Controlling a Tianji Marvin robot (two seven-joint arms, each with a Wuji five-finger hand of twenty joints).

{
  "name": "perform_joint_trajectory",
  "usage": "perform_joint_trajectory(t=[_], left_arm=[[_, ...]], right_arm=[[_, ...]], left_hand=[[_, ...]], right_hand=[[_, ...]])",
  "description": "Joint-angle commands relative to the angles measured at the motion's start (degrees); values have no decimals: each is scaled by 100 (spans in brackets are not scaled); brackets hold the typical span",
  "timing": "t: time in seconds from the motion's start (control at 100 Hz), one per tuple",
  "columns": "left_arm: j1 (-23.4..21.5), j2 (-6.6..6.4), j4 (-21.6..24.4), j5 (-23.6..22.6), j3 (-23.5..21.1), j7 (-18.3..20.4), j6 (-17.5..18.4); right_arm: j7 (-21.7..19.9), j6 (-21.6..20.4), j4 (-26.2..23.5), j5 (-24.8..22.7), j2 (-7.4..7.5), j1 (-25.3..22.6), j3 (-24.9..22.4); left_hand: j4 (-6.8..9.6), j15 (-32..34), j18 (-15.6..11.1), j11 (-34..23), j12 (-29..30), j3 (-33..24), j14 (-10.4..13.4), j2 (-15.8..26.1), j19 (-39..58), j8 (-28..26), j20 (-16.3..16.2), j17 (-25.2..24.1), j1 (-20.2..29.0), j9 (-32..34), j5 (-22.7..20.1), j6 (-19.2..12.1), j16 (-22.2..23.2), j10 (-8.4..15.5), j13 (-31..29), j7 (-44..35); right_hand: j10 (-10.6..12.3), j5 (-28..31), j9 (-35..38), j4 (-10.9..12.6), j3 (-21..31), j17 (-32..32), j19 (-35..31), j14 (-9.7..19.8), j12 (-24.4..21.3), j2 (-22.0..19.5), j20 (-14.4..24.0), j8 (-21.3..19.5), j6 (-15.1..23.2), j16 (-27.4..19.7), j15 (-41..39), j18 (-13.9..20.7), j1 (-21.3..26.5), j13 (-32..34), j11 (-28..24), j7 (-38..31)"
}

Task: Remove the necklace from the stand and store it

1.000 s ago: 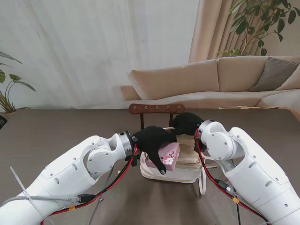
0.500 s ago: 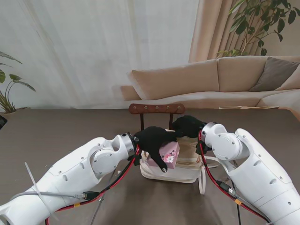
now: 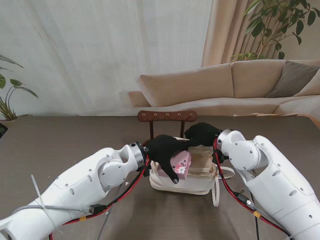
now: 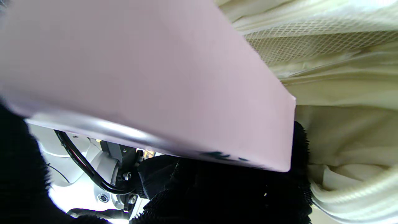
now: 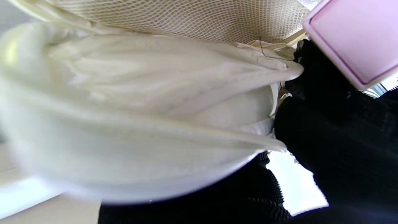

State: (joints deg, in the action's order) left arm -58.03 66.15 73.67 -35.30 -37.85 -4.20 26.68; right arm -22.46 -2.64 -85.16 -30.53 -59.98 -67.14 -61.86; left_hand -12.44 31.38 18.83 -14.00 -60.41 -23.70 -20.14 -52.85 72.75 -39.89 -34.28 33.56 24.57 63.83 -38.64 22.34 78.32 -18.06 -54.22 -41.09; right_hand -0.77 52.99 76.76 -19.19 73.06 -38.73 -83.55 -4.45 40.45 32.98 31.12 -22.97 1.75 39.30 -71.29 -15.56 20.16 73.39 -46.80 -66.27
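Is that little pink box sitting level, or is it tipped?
Tipped. The pink box leans at an angle in the left hand, over the cream bag.

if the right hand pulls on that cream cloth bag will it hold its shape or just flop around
Probably flop. The bag is soft cloth that sags and folds in the right wrist view, so its mouth would likely collapse without the right hand at its far rim. It looks light and may slide when tugged. The pink box in the left hand looks rigid.
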Motion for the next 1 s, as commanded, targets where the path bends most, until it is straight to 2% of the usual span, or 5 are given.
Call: perform_joint_trajectory(t=[0.0, 0.34, 0.5, 0.72, 0.99], left_arm=[[16, 13, -137, -18, 1, 85, -49], [14, -13, -143, -130, -30, 63, -44], [8, -26, -128, -172, -45, 60, -21], [-16, -51, -76, -347, -79, -6, -52], [12, -40, -97, -484, -59, -149, -23]], right_arm=[[-36, -96, 14, -106, 19, -47, -34], [-85, -537, 229, -796, 113, -91, -208], [88, -463, 336, -771, 79, -94, -214], [501, -429, 400, -563, -21, -106, -211], [422, -592, 244, -161, -31, -191, -356]], left_hand=[[154, 1084, -363, -573, -309, -2767, 216, 1096, 248, -637, -188, -28, 3079, 453, -272, -1117, 332, 826, -323, -3735], [150, 1064, -372, -574, -299, -2765, 216, 1096, 249, -648, -183, -20, 3076, 454, -279, -1124, 324, 838, -333, -3733], [149, 1058, -370, -575, -295, -2766, 229, 1096, 251, -650, -180, -13, 3073, 451, -279, -1125, 323, 835, -329, -3731], [148, 1059, -370, -582, -297, -2763, 220, 1102, 247, -652, -177, -22, 3064, 451, -273, -1125, 324, 844, -333, -3730], [148, 1077, -372, -592, -302, -2776, 242, 1112, 263, -661, -182, -16, 3055, 450, -251, -1138, 334, 844, -338, -3735]], right_hand=[[-20, -127, -14, 48, 99, -1106, -203, 200, -39, 180, 155, 173, 283, -69, 45, 15, -44, 197, 95, -89], [97, -634, -635, 75, 367, -526, 190, 175, -227, 933, 146, 504, 513, -545, 1345, 86, 288, 187, 242, -145], [51, -312, -252, -69, 456, -912, -51, 240, -65, 683, 190, 108, 502, -117, 484, 114, 577, 207, -114, -461], [132, -41, 508, -169, 807, -1768, -404, 498, 200, 840, 262, -745, 315, 468, -861, 265, 502, 205, -491, -549], [163, -27, 623, -225, 795, -1985, -352, 523, 385, 756, 474, -1228, 436, 659, -1091, 341, 492, 203, -586, -441]])
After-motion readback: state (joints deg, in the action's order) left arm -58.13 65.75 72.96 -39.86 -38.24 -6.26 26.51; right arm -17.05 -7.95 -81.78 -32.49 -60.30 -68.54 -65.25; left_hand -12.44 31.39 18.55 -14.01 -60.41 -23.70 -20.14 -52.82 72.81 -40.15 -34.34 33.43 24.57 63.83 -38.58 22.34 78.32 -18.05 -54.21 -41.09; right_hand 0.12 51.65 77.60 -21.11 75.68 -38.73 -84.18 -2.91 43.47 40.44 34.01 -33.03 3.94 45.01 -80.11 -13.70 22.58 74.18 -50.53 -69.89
